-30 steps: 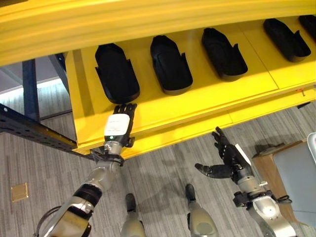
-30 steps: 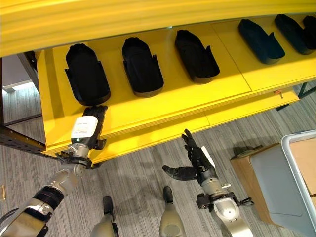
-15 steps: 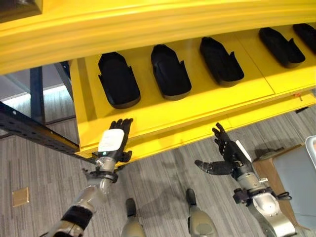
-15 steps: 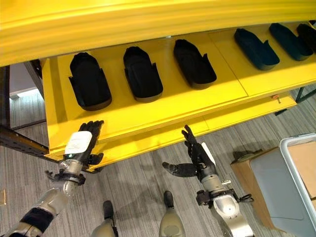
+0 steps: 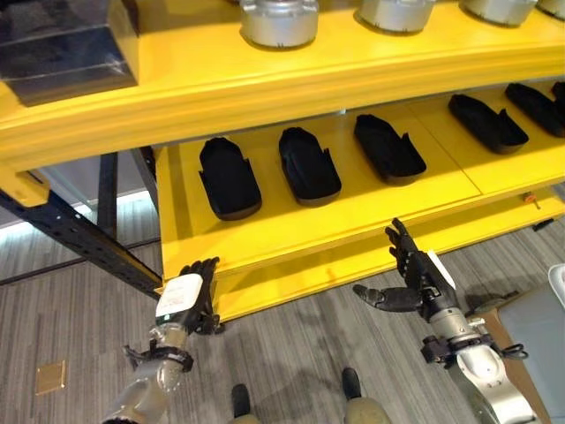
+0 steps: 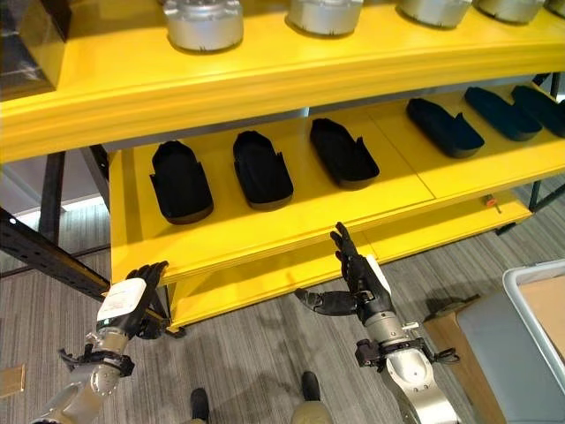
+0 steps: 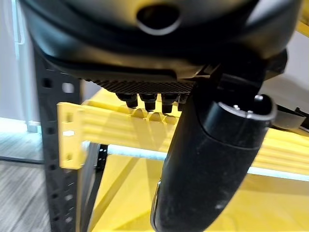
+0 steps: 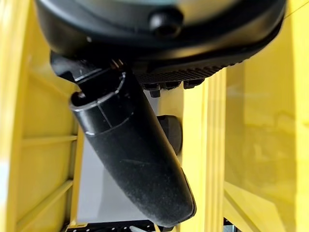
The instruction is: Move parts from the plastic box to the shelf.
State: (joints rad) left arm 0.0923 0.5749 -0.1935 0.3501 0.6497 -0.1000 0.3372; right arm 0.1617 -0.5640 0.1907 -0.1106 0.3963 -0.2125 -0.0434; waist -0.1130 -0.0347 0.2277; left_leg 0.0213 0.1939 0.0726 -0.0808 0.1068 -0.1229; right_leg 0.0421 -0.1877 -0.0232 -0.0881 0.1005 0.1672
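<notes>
Yellow shelf point(image 5: 353, 208): black parts point(image 5: 229, 177) lie in a row on it.
Left hand point(image 5: 187, 296): fingers straight, empty, now drawn back below shelf's front edge; placement looks done.
Right hand point(image 6: 357, 287): fingers spread, empty, below shelf.

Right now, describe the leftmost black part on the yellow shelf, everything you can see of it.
The leftmost black part is a matte black, shoe-shaped shell, looking like moulded plastic, with a rounded far end, a hollow top and small tabs jutting from its sides. It lies flat on the yellow shelf, lengthwise front to back, first in a row of similar parts and apart from its neighbour. Neither hand touches it: the left hand is below the shelf's front edge, fingers straight, and the right hand is open, further right.
</notes>
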